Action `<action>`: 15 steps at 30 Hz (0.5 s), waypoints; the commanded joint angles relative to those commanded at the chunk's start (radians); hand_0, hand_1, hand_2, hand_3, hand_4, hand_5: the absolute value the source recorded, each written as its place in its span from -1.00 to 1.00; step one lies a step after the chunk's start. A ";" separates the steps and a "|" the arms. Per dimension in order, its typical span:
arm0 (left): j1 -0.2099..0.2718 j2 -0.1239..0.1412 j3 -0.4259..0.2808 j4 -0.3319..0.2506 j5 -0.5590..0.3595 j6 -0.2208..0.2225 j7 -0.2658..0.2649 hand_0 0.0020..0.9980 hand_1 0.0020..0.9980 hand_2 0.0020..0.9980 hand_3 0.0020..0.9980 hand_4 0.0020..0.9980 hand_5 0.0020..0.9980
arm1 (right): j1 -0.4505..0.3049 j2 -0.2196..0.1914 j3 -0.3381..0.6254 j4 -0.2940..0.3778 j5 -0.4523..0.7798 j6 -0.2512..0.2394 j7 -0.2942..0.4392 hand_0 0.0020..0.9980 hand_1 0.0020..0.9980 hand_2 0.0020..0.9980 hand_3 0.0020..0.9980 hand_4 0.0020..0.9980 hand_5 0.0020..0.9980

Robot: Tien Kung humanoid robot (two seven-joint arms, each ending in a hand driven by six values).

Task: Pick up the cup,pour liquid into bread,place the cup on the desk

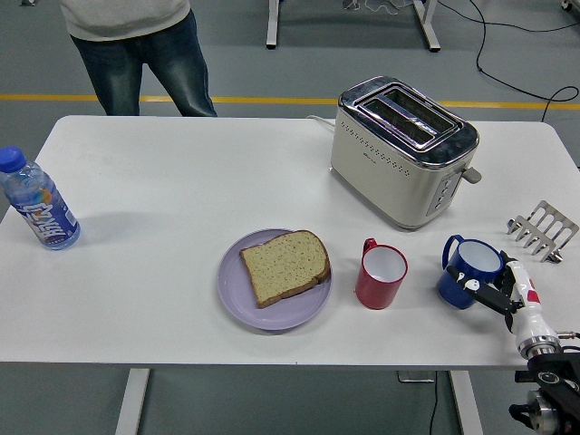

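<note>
A blue cup [468, 273] stands upright near the table's right front, its handle pointing back left. My right hand [494, 283] comes up from the lower right corner. Its fingers [517, 288] are closing on the cup's near right side. A red cup [381, 276] with a white inside stands left of the blue one. A slice of bread [285, 265] lies on a purple plate [263, 314] left of the red cup. My left hand is out of the picture.
A cream toaster [403, 148] stands behind the cups. A metal toast rack [542, 230] sits at the right edge. A water bottle [38, 211] stands at the far left. A person [136, 45] stands beyond the far side, hands out of view.
</note>
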 joint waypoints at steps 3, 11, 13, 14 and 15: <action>0.000 0.000 -0.003 0.000 0.005 0.001 0.002 0.39 0.52 0.55 0.21 -0.23 1.00 | -0.002 0.000 0.002 0.002 0.014 -0.005 0.016 0.02 -0.01 0.10 0.18 0.76 -0.83; 0.004 0.000 -0.009 0.000 0.012 0.003 0.004 0.39 0.52 0.55 0.21 -0.22 1.00 | -0.012 -0.011 0.028 0.036 0.042 -0.028 0.038 -0.05 -0.14 0.02 0.06 0.70 -0.94; 0.004 0.000 -0.010 0.000 0.013 0.003 0.004 0.39 0.52 0.55 0.21 -0.22 1.00 | -0.013 -0.016 0.034 0.046 0.037 -0.028 0.029 -0.05 -0.14 0.02 0.06 0.70 -0.94; 0.005 0.000 -0.010 0.000 0.014 0.003 0.004 0.39 0.52 0.55 0.20 -0.21 1.00 | -0.014 -0.020 0.040 0.056 0.031 -0.027 0.019 -0.18 -0.20 0.02 0.00 0.53 -1.00; 0.006 0.000 -0.011 0.001 0.014 0.003 0.004 0.39 0.52 0.55 0.20 -0.21 1.00 | -0.014 -0.025 0.047 0.069 0.016 -0.025 0.006 -0.18 -0.20 0.02 0.00 0.53 -1.00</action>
